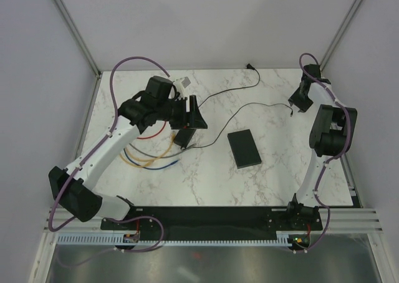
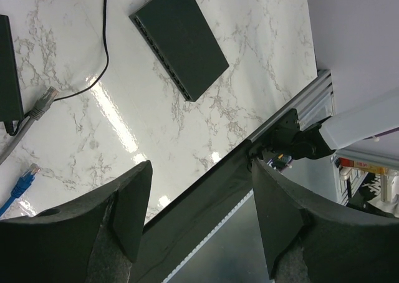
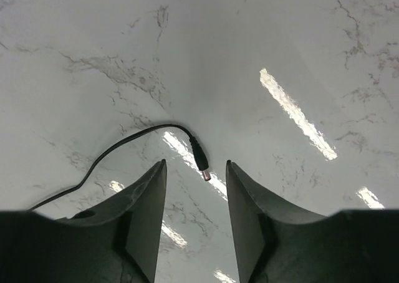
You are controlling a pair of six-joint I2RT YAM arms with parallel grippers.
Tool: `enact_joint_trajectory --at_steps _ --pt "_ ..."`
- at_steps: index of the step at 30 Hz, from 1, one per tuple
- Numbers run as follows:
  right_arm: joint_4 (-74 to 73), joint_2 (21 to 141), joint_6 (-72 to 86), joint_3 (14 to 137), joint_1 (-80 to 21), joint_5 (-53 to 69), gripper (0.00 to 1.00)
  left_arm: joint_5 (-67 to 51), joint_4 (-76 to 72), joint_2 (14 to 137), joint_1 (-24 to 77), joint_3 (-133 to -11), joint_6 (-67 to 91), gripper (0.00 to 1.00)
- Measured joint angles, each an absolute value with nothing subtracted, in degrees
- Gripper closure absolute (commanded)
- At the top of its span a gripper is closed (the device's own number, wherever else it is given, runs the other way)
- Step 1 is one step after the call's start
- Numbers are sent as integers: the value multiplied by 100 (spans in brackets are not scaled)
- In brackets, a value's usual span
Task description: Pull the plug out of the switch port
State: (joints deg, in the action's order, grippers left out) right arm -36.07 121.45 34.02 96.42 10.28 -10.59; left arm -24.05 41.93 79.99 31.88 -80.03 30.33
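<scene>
- A white marble-patterned bench [image 1: 206,183] is seen beyond the two arm bases at its near edge.
- Loose network cables in red, grey, yellow and blue [image 1: 146,157] are spread on the left part of the bench, beside the left arm.
- The switch, a flat black rectangular box [image 1: 243,148], is laid flat near the middle of the bench, between the two arms. In the left wrist view a row of sockets is seen along one of its long edges.
- A smaller black power brick [image 1: 184,138] is placed left of the switch, apart from it, just on the near side of the left gripper.
- The left gripper [image 2: 201,167] is held with its jaws wide apart, and nothing is gripped between them.
- A small black barrel plug on a thin black cord [image 3: 201,161] is seen on the bench, far to the right and well apart from the switch.
- The right gripper [image 3: 196,171] is set over that plug with its jaws partly parted. A gap is seen on each side of the plug, so nothing is clamped.
</scene>
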Motion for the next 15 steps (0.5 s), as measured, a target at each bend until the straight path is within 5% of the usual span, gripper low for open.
enact_joint_trajectory --at_steps 9,11,15 --pt "-4141 11749 3035 9638 340 -1240 20 -2399 4322 7966 3037 -8018 3033 27" --pt "-4163 11432 3138 9636 -207 -1168 2 -2359 4394 7950 3020 -8055 3033 27" --pt "-4088 10921 3548 9636 -1350 -801 2 -2075 4473 7773 3017 -8121 3033 27"
